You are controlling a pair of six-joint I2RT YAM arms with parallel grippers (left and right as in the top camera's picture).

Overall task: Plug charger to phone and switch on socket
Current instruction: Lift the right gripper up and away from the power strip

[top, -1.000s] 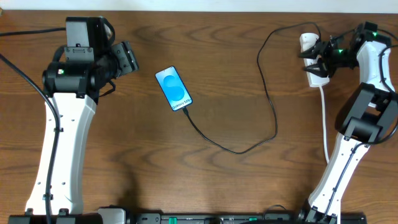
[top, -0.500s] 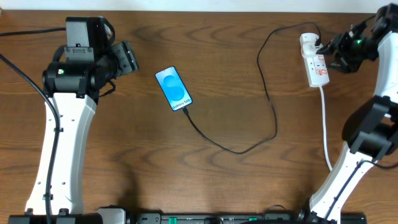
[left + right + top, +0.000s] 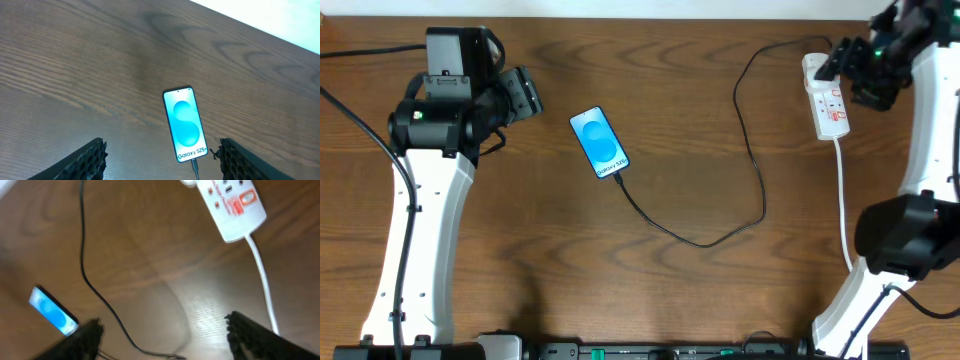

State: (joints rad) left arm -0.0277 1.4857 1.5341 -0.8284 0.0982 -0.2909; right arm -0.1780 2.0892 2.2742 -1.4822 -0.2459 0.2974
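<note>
This looks to me like a robotics lab bench. A wood-grain table carries the white left arm and right arm, both based at its near edge.

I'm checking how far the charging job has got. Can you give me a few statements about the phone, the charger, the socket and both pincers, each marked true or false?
1. The charger meets the phone at its "Galaxy" end. True.
2. The phone lies face down. False: its bright blue screen faces up.
3. The left pincer grips the phone. False: it is open and empty, and the phone lies on the table ahead of it.
4. A white cord leaves one end of the socket. True.
5. The right pincer is shut on the charger. False: its fingers stand wide apart with nothing between them, near the socket.
</note>
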